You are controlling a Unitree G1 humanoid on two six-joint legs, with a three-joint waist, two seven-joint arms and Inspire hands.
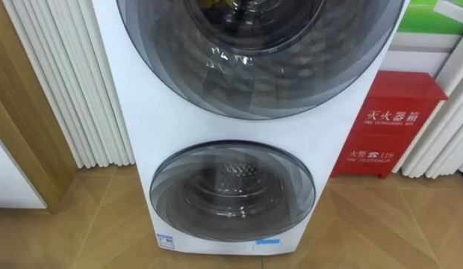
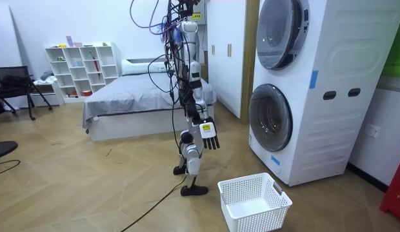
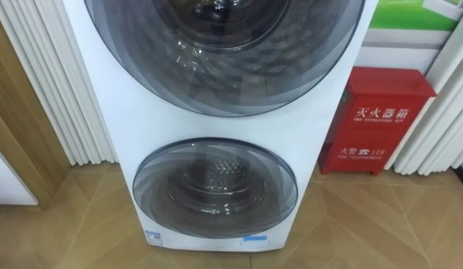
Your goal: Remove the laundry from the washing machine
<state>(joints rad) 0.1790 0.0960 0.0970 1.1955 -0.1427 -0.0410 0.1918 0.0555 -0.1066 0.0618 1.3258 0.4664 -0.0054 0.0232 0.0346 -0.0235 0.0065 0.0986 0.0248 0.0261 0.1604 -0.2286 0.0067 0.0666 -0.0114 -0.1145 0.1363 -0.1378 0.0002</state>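
Robot stands just left of stacked washing machine (image 1: 131, 112), white basket (image 2: 259, 218) near its feet. Upper door (image 1: 261, 60) and lower door (image 1: 231, 190) closed; clothes maybe inside, cannot tell. Right hand (image 2: 211, 134) hangs, fingers straight, slightly spread.

The white washing machine (image 1: 138, 127) is standing upright, carrying two round, dark-glass doors stacked vertically. The upper door (image 1: 261, 52) and the lower door (image 1: 231, 190) are both sitting closed, with a perforated steel drum (image 1: 233, 178) showing behind the lower glass.

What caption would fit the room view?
Humanoid robot stands before a stacked washing machine, both round doors shut, a white basket on the floor nearby.
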